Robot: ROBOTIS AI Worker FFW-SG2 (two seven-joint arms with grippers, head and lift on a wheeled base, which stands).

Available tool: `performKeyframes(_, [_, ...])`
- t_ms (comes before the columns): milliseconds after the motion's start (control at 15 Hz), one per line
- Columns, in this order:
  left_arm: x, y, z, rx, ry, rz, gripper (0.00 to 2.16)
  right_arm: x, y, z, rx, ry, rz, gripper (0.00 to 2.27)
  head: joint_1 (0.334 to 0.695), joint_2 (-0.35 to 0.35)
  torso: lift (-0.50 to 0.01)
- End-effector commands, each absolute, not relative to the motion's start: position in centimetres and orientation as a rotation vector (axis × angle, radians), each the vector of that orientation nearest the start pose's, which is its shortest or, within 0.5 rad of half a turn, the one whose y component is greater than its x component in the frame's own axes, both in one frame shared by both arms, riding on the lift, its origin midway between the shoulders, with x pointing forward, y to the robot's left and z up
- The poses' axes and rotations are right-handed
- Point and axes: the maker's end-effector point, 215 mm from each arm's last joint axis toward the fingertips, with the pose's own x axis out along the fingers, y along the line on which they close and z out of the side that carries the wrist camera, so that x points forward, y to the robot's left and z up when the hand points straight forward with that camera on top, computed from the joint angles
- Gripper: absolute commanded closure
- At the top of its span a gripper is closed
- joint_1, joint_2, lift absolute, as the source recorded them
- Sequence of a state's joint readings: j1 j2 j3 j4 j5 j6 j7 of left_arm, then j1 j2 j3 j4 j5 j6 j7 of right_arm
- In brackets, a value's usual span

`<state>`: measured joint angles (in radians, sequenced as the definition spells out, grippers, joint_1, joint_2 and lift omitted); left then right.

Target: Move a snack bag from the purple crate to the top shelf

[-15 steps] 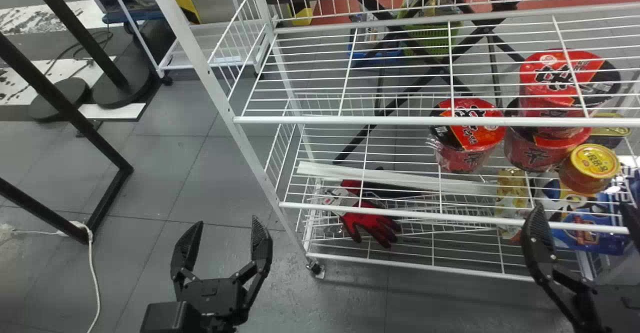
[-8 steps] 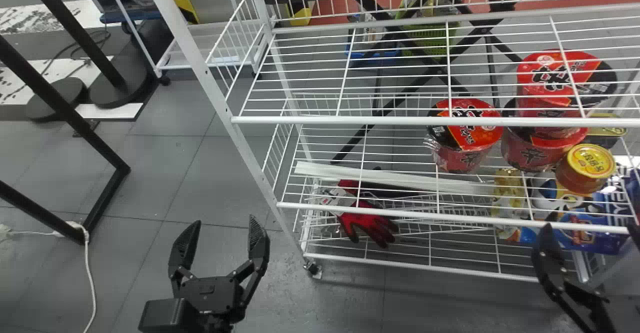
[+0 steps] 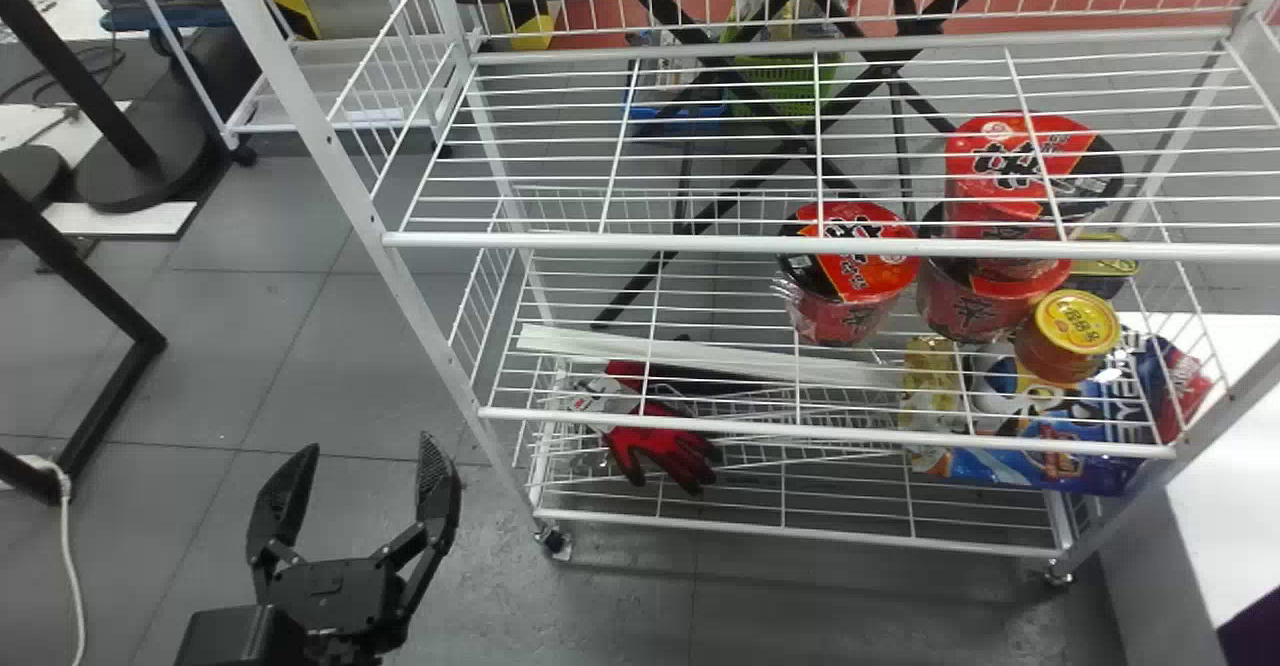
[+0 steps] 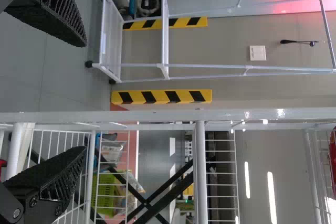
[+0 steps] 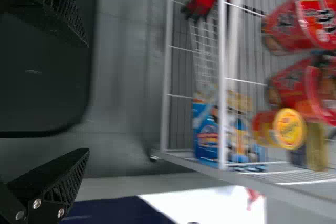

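Wire rack [image 3: 800, 243]: on one shelf, a single noodle tub [image 3: 868, 268] left of a tub stack [image 3: 1000, 161], a jar [image 3: 1078, 321] before the stack; below, a glove [image 3: 665, 446] left, packets [image 3: 1060, 461] right; behind, a basket [image 3: 790, 86].

A wire rack [image 3: 600, 240] of red tubs [image 3: 855, 281] suggests a shop-like room.

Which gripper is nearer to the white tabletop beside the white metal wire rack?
Right. The tabletop lies ahead and to one side of the right gripper; the left gripper hangs near the rack's opposite end.
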<state>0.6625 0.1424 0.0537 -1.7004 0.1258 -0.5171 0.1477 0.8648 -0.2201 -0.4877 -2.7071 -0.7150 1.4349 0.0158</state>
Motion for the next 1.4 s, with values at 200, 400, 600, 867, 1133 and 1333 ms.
performKeyframes(200, [34.9, 32.4, -42.5, 0.031, -0.01, 0.166, 0.12, 24.1, -36.0, -29.0, 0.383, 0.704, 0.094, 0.1, 0.695, 0.074, -0.451])
performKeyframes(400, [34.8, 32.2, -42.4, 0.03, -0.016, 0.163, 0.12, 25.0, -44.9, -24.4, 0.425, 0.528, -0.041, 0.11, 0.695, -0.092, -0.451])
performKeyframes(600, [34.8, 31.7, -42.6, 0.022, -0.027, 0.158, 0.12, 22.8, -51.9, -25.3, 0.497, 0.534, -0.15, 0.07, 0.695, -0.237, -0.451])
performKeyframes(867, [34.5, 32.0, -42.6, 0.02, -0.063, 0.168, 0.12, 19.3, -56.6, -31.3, 0.517, 0.683, -0.314, 0.04, 0.695, -0.35, -0.451])
performKeyframes(1133, [34.4, 32.3, -42.5, 0.022, -0.087, 0.17, 0.12, 17.2, -59.5, -37.1, 0.511, 0.86, -0.385, 0.08, 0.695, -0.35, -0.451])
performKeyframes(1333, [34.5, 33.1, -42.3, 0.029, -0.1, 0.187, 0.12, 13.9, -61.1, -43.4, 0.561, 1.027, -0.448, 0.08, 0.695, -0.35, -0.451])
